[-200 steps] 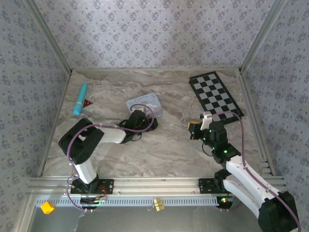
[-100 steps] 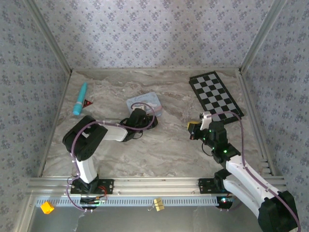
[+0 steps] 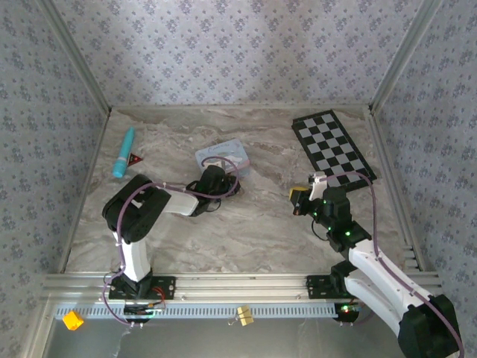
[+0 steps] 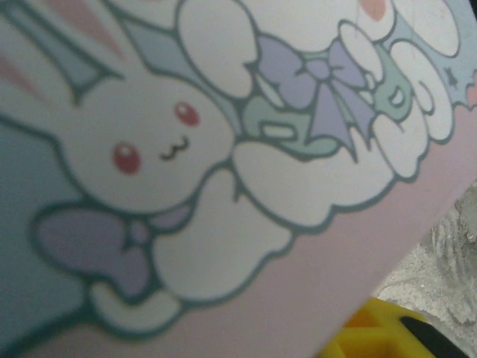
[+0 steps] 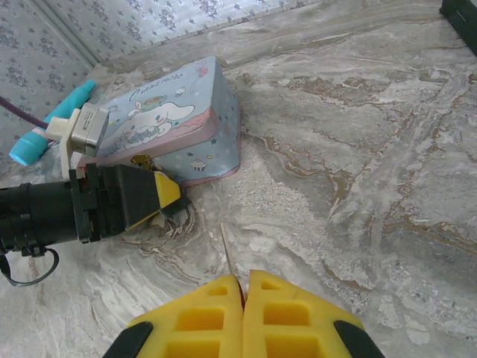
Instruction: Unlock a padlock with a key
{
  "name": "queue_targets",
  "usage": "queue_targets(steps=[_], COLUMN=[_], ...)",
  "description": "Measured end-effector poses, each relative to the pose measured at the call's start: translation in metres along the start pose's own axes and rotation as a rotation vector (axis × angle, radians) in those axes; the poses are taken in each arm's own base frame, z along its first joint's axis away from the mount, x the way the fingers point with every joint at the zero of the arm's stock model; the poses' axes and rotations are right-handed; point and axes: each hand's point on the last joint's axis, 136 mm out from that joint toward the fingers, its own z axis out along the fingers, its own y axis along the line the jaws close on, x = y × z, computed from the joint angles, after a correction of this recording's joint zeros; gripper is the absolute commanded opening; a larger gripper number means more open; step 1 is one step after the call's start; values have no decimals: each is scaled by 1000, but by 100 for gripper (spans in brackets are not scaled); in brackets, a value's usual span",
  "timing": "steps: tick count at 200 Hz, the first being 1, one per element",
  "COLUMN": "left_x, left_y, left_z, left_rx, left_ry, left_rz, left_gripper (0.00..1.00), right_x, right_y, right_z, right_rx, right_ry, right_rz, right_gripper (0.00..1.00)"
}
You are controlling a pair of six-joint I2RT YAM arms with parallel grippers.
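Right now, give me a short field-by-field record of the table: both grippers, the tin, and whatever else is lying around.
left gripper: at the cartoon tin, contact and jaw state unclear
right gripper: shut on a thin sliver, likely the key
far left: teal tube, red triangle piece
far right: checkerboard

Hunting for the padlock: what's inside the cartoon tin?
The tin is closed: only its printed lid shows, contents covered. The left tool sits at its side.
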Motion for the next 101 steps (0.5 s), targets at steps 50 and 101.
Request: queue_targets(steps=[50, 101], left_x=[-3, -6], left_y=[-4, -2], left_z=[1, 7], left_rx=[20, -19], left_ry=[-9, -5], left_rz=[-9, -27], left_gripper=[42, 32], right_x=[0, 0], right_y=[0, 0], right_z=[0, 0], right_rx=[0, -3], right_ry=[1, 2], right_rz=[0, 0], right_gripper=[0, 0])
